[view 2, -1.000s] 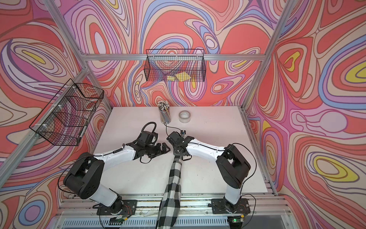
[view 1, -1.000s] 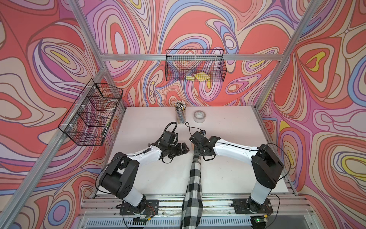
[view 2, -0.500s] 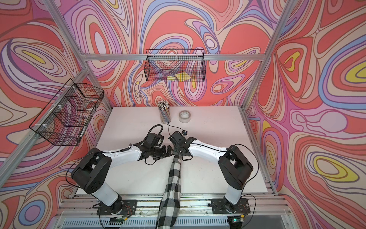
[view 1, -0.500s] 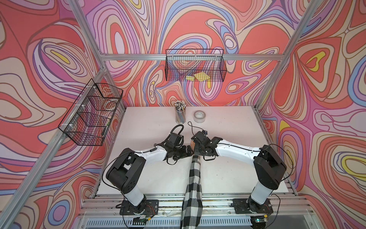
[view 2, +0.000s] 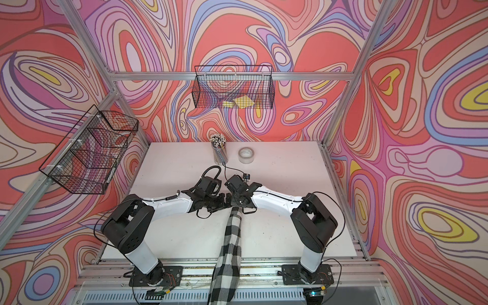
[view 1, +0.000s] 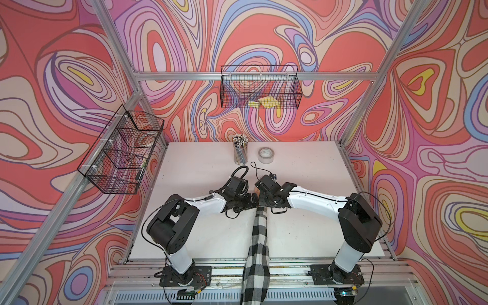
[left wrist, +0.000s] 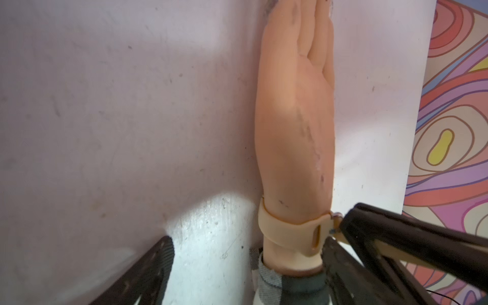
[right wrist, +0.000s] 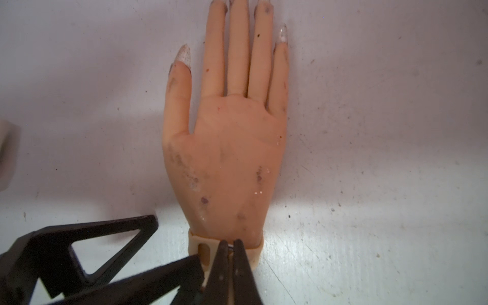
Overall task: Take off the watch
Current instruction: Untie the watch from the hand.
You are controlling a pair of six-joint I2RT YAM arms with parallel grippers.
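Arrival of left gripper (left wrist: pixel 248 243) within the last second, jaws spread astride the wrist of the dummy hand (right wrist: pixel 227 158), watch (left wrist: pixel 287 227) still strapped there, buckle end pinched in clenched right gripper (right wrist: pixel 230 245): 2 tools in place, unbuckling likely next.

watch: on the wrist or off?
On. Both wrist views show the watch wrapped around the wrist of the mannequin hand; the right gripper is shut on its strap near the buckle.
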